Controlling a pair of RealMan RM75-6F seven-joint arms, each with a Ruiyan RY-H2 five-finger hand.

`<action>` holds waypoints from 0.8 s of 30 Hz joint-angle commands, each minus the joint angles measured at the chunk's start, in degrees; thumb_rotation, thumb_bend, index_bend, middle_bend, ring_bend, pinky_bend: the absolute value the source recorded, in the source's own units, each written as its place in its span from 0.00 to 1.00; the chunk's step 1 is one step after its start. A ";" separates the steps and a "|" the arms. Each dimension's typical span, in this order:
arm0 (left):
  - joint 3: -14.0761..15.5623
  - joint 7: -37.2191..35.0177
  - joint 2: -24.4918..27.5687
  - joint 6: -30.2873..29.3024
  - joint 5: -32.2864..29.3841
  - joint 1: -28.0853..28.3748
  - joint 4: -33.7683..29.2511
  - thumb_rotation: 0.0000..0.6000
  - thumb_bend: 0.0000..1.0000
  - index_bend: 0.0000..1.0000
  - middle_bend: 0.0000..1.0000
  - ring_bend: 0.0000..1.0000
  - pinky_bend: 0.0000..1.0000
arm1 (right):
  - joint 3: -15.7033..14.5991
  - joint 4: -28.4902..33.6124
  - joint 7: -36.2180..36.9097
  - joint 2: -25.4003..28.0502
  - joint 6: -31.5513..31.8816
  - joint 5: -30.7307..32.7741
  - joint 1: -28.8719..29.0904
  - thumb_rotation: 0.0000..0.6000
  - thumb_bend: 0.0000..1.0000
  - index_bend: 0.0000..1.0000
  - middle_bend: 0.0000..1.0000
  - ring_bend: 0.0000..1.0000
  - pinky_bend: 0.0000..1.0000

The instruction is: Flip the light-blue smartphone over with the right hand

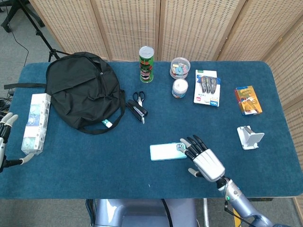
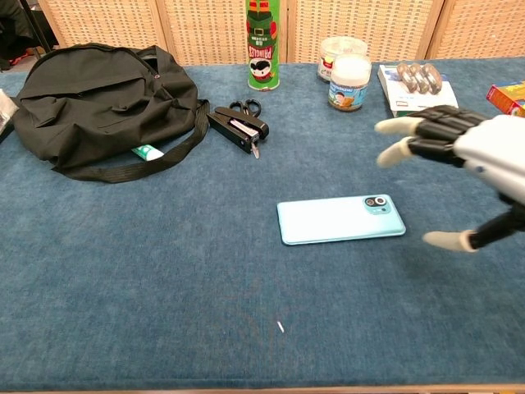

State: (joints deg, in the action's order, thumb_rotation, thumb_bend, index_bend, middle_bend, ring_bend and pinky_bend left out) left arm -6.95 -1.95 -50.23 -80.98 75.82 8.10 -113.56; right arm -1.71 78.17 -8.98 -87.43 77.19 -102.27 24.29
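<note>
The light-blue smartphone (image 1: 167,151) (image 2: 340,218) lies flat on the blue table, back up, its camera lens at the right end. My right hand (image 1: 203,159) (image 2: 467,168) hovers just right of that end with its fingers spread and nothing in it; in the chest view it is raised above the table and clear of the phone. My left hand (image 1: 6,137) shows only at the far left edge of the head view, beside a white box, fingers apart and holding nothing.
A black backpack (image 1: 83,91) fills the back left. Scissors and a stapler (image 1: 137,107), a Pringles can (image 1: 146,64), two jars (image 1: 179,78), a blister pack (image 1: 206,87), an orange box (image 1: 247,100) and a white stand (image 1: 249,136) lie behind and right of the phone.
</note>
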 commanded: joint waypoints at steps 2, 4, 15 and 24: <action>-0.09 -0.36 0.17 0.30 -0.33 0.09 0.16 1.00 0.00 0.00 0.00 0.00 0.00 | 1.24 -0.07 -2.56 -2.86 -3.89 1.76 1.79 1.00 0.26 0.23 0.02 0.00 0.00; -0.18 -0.74 0.36 0.47 -0.46 0.14 0.20 1.00 0.00 0.00 0.00 0.00 0.00 | 1.54 -1.69 -4.81 -5.01 -6.73 3.27 2.52 1.00 0.26 0.23 0.02 0.00 0.00; -0.14 -1.76 0.89 0.47 -0.34 -0.05 0.20 1.00 0.00 0.00 0.00 0.00 0.00 | 4.04 -8.08 -11.73 -11.74 -11.05 7.91 4.21 1.00 0.32 0.23 0.03 0.00 0.00; -0.24 -2.23 1.11 0.62 -0.52 -0.02 0.31 1.00 0.00 0.00 0.00 0.00 0.00 | 4.25 -8.62 -13.11 -12.56 -11.40 9.02 4.65 1.00 0.34 0.23 0.03 0.00 0.00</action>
State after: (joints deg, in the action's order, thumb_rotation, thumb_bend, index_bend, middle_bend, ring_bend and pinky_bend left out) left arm -7.18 -4.18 -49.11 -80.36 75.30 8.07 -113.25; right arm 2.55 69.61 -21.98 -99.93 65.82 -93.32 28.89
